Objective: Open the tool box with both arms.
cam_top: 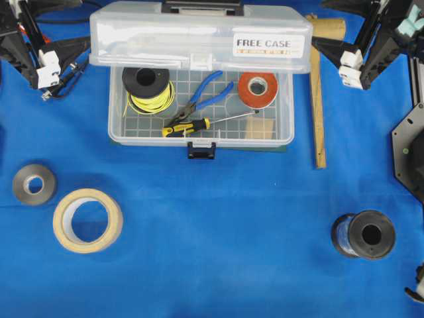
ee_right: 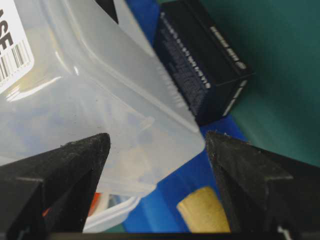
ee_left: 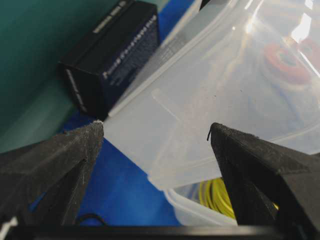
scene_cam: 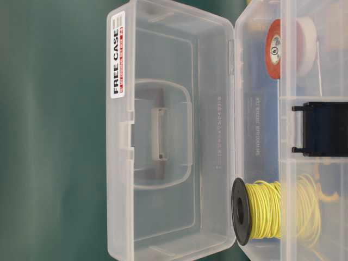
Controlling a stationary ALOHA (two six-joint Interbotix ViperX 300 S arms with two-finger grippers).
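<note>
Both grippers, left gripper (cam_top: pixel 50 69) at ten o'clock and right gripper (cam_top: pixel 351 66) at two o'clock, stand wide and hold nothing. Between them the tool box (cam_top: pixel 199 136) sits with its lid (cam_top: pixel 199 36) raised. Opening looks unfinished; swinging the lid further back seems next.

1. One tool box (cam_top: pixel 132 30) is sitting open.
2. Two grippers, left (cam_top: pixel 63 63) and right (cam_top: pixel 334 56), are flanking it.
3. Three tape rolls are showing: red (cam_top: pixel 258 89), grey (cam_top: pixel 34 184), beige (cam_top: pixel 87 220).
4. Two wire spools are lying about: yellow (cam_top: pixel 149 89), dark (cam_top: pixel 364 234).
5. One pliers (cam_top: pixel 205 93) and one screwdriver (cam_top: pixel 192 124) are lying inside.
</note>
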